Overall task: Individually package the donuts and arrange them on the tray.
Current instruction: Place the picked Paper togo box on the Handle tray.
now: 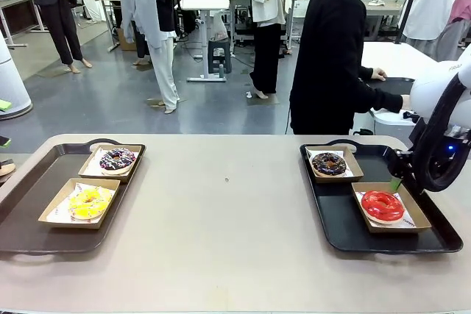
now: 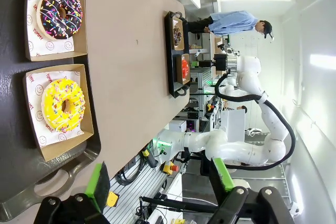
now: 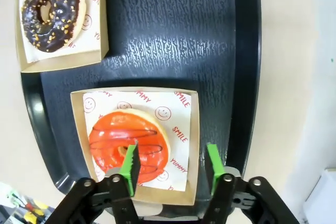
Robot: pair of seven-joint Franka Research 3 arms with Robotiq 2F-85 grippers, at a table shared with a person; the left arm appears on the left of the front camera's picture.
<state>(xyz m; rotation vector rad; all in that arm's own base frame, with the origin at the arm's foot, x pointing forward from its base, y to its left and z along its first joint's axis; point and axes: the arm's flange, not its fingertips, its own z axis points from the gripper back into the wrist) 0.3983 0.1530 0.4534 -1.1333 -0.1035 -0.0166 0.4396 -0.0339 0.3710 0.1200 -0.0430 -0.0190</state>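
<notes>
All four donuts are sitting in their own shallow cardboard boxes with white printed liners, two boxes to a tray, so the packaging and arranging are looking essentially finished.

On the tray at the robot's left (image 1: 29,182), the sprinkled chocolate donut (image 1: 118,159) is lying in the far box and the yellow donut (image 1: 89,202) in the near box (image 1: 55,211), one just beside the other. On the right tray (image 1: 331,233), the dark chocolate donut (image 1: 329,163) is resting in the far box and the red donut (image 1: 382,205) in the near box (image 1: 416,218). Both trays are lying flat on the counter (image 1: 221,218), well apart from each other.

The right gripper (image 3: 169,162) is hovering just above the red donut's box with its jaws parted and nothing between them; one green pad is showing over the donut's edge, the other over the tray just outside the box. The pads are not touching anything. My reading is that this donut is the last one placed.

The left gripper (image 2: 160,178) is hanging off past the near end of the left tray, spread wide and carrying nothing.

A person in black (image 1: 331,49) is standing at the far side, turned away toward another table.

What seems left is only pulling the right arm clear; perhaps a little squaring of boxes, though all four are looking reasonably straight.
</notes>
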